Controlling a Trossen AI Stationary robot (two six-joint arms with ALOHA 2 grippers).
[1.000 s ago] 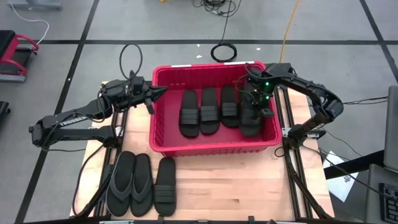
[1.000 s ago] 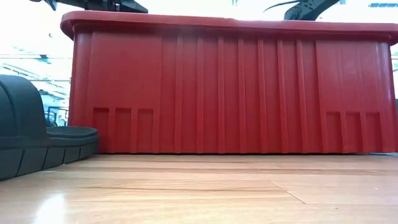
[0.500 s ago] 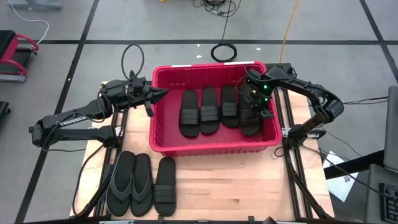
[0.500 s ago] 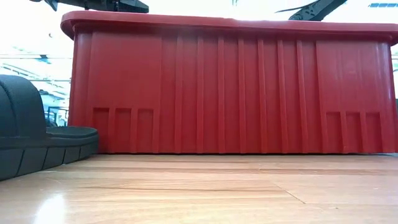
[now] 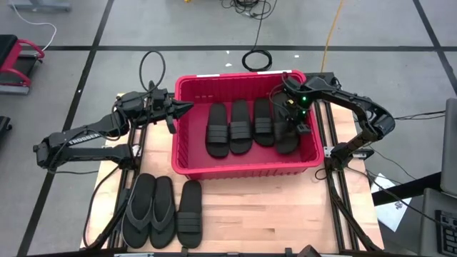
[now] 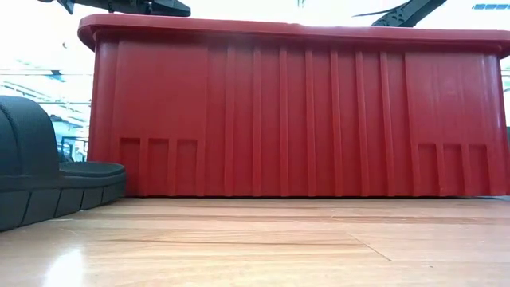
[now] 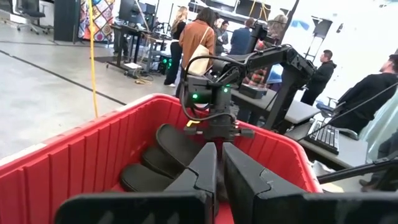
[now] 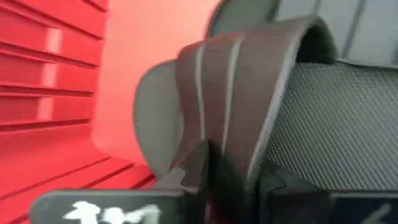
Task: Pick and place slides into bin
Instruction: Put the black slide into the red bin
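Slides: fourth slide (image 5: 287, 135) went lower into bin (image 5: 187, 160), right of frame. Your right gripper (image 5: 292, 126) is opening on its strap. Left gripper (image 5: 187, 107) shut, waiting upper left. You are letting go now.

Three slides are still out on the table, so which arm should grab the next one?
Probably left. Its claw hovers shut at the bin's left rim. The right claw is letting go of a slide inside the bin.

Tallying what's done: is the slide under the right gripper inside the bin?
Inside. The slide lies within the bin walls, fourth in the row, right gripper opening on its strap.
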